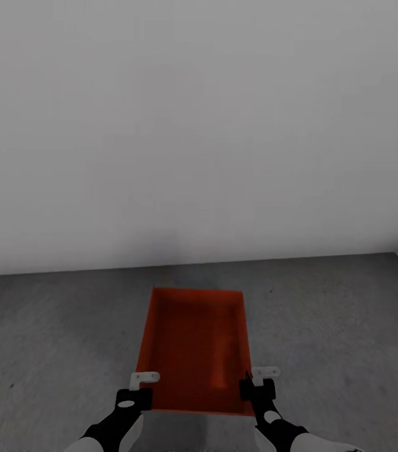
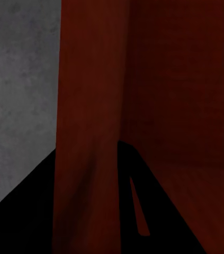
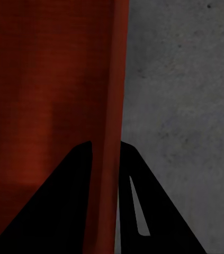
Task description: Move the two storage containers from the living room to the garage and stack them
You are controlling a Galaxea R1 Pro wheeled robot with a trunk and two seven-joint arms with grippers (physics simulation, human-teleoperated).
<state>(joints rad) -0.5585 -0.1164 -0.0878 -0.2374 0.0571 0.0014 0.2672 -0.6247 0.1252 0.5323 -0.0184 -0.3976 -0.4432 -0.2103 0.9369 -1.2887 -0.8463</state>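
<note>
Container (image 1: 193, 345) empty, side walls straddled by left pincer (image 1: 137, 390), right pincer (image 1: 257, 384).

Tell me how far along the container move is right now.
One storage container has reached the garage: it is over the grey concrete floor near a pale wall. In hand: the left tool and right tool each straddle a side wall of it, so it looks gripped, whether carried or just set down I cannot tell. Left: releasing it and stacking the second.
</note>
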